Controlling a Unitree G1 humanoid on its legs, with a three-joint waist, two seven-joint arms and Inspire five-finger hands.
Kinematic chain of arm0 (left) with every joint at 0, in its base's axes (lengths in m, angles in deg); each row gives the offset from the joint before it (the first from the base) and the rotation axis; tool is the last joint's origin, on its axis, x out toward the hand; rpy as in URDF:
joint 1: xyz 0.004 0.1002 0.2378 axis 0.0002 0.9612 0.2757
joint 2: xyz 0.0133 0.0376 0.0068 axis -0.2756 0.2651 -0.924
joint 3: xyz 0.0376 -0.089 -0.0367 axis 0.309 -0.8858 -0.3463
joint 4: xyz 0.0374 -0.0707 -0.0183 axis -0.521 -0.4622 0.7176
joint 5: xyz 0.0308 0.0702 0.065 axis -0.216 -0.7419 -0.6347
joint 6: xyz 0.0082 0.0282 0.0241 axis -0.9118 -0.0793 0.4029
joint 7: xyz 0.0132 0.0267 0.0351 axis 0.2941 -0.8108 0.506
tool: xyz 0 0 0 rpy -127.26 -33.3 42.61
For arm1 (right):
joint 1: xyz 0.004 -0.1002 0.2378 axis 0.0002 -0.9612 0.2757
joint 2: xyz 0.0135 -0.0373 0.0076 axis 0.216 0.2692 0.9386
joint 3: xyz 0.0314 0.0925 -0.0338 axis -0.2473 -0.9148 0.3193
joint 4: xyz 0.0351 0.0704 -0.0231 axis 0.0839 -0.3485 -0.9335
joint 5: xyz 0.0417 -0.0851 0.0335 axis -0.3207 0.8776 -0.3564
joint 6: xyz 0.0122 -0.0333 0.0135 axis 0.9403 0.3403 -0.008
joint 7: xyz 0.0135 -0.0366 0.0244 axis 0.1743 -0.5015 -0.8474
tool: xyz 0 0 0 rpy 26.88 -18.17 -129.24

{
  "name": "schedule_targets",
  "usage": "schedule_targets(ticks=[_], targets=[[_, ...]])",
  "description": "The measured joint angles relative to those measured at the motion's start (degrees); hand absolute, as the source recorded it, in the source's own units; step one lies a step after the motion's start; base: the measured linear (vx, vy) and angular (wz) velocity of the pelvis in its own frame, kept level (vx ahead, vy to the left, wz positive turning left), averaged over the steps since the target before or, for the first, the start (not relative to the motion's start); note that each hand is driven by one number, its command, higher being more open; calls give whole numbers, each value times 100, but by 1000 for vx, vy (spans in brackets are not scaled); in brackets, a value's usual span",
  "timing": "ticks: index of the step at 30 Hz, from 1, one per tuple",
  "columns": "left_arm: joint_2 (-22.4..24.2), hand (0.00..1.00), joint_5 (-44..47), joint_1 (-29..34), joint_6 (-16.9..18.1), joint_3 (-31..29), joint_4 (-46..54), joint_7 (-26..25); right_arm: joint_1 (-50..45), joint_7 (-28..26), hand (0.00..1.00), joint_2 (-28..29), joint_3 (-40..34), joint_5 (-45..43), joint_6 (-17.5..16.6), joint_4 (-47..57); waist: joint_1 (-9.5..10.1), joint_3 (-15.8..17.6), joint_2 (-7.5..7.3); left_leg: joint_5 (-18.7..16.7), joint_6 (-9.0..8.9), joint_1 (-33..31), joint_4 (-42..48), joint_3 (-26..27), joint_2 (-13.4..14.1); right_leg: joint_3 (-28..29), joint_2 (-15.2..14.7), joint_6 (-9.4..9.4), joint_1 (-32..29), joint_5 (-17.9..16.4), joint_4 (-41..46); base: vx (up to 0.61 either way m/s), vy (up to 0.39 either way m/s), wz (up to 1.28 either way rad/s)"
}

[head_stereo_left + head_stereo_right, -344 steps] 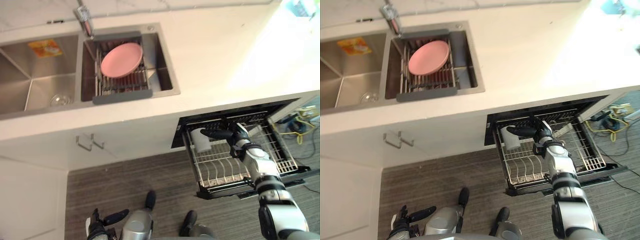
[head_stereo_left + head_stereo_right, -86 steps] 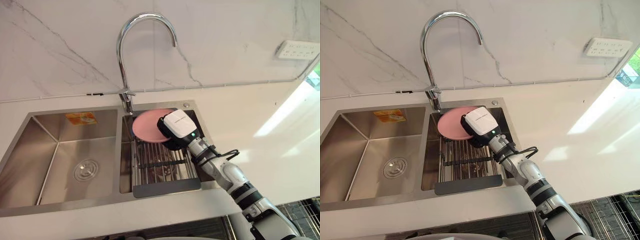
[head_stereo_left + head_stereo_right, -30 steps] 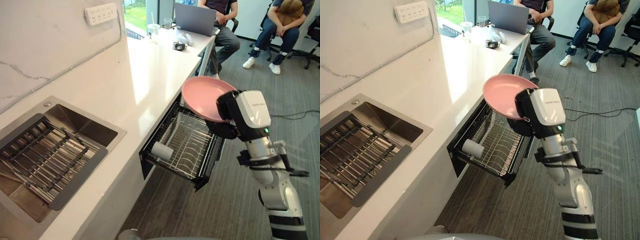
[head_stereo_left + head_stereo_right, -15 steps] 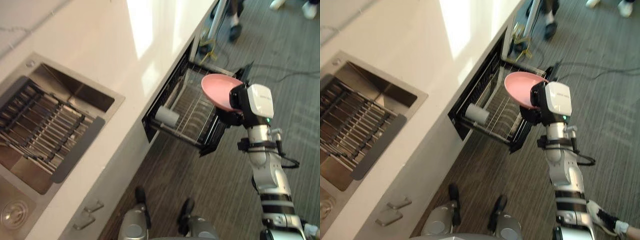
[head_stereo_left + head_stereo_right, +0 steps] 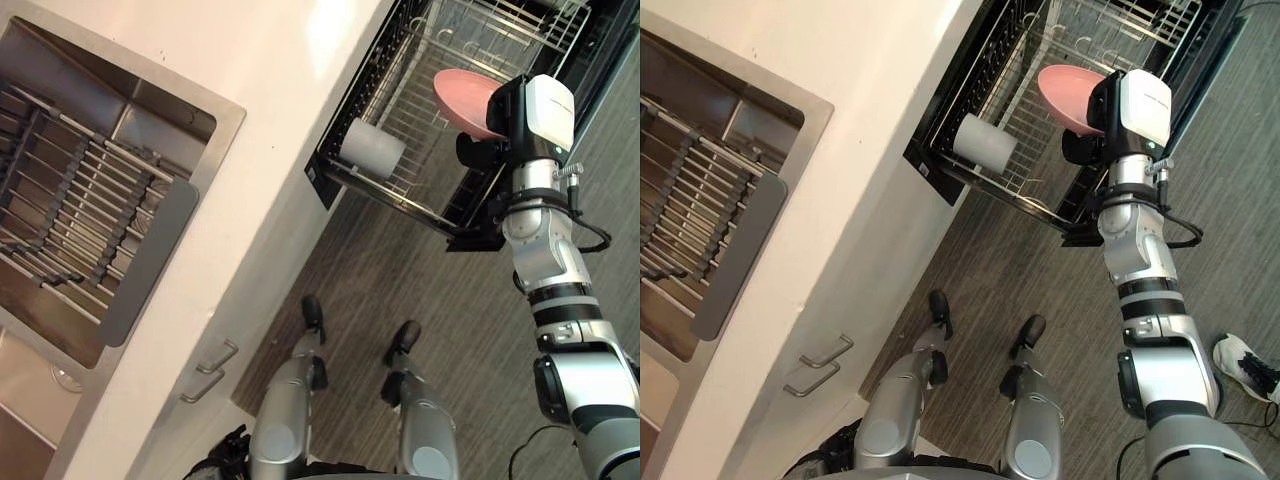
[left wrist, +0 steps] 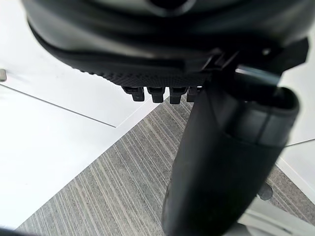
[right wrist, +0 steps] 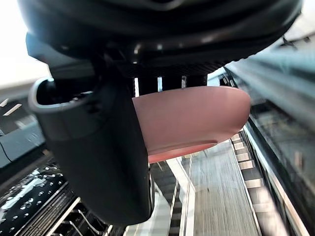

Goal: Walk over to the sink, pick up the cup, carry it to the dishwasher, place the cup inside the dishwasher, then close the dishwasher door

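My right hand (image 5: 480,152) is shut on a pink plate (image 5: 462,100), with its thumb (image 7: 98,147) curled over the rim (image 7: 192,118). It holds the plate over the pulled-out dishwasher rack (image 5: 400,195), near the rack's outer side. A pale cup (image 5: 372,150) lies on its side in the rack's near corner by the counter, a short way from the plate. My left hand (image 6: 221,162) hangs low over the striped floor beside white cabinet fronts, fingers straight and holding nothing.
The steel sink (image 5: 185,100) with its roll-up drying rack (image 5: 70,210) is set in the white counter. Cabinet handles (image 5: 210,370) show below it. The dishwasher door (image 5: 1200,70) stands open over grey carpet. A person's white shoe (image 5: 1245,365) is nearby.
The view has swung down toward the floor. My right hand has brought the pink plate closer in over the rack. The cup has not moved.
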Motion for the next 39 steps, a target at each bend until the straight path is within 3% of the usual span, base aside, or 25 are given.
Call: schedule_targets(ticks=[2,3,8,16,20,25,28,34,39], targets=[[-4,100,23,-45,-24,84,3,-5,135,14,0,-51,81,-186,34,-230,12,25,49,11,14,-35,7,-19,-7,-16,-8,0,-26,0,18,-7,9,2],[-7,100,76,-54,-35,120,3,-5,230,36,100,-59,131,-293,43,-362,13,33,65,19,25,-57,6,-20,-12,-5,-18,0,-66,0,50,0,0,0],[-7,100,154,-134,-96,288,12,-4,538,74,100,-197,162,-640,49,-573,17,106,189,45,54,-74,2,-33,-51,10,-67,1,-122,-2,127,0,0,0],[-9,100,154,-78,-167,294,129,0,700,78,100,-204,156,-784,48,-574,14,108,194,125,71,31,-79,-67,-76,-7,-98,1,-65,-3,181,0,1,0],[-7,100,143,33,-212,297,175,25,646,92,100,-204,64,-987,44,-567,-3,108,194,227,51,416,-357,-64,-119,-12,-100,14,183,-14,149,0,0,0],[-8,100,75,119,-243,283,185,27,157,130,100,-204,-555,-1439,4,-92,-23,76,162,289,50,763,-538,-66,-132,-28,-88,69,530,13,9,45,-6,1],[-6,100,-94,269,-270,181,199,15,-457,97,100,-126,-848,-1758,-33,359,-111,-39,61,229,24,1029,-541,-78,-135,-10,-62,101,841,35,-122,73,-15,-6],[-8,100,-446,844,-382,-212,186,-5,-1995,29,100,153,-1698,-2138,-97,1274,-336,-838,-260,96,-96,1491,-545,-61,-141,24,33,179,1416,116,-526,60,-9,-6],[-26,100,-825,1206,-489,-364,146,-12,-2853,31,100,431,-2333,-2640,-98,1541,-428,-1480,-396,-40,-158,1886,-576,66,-123,138,61,215,1798,80,-764,24,-3,-15]])
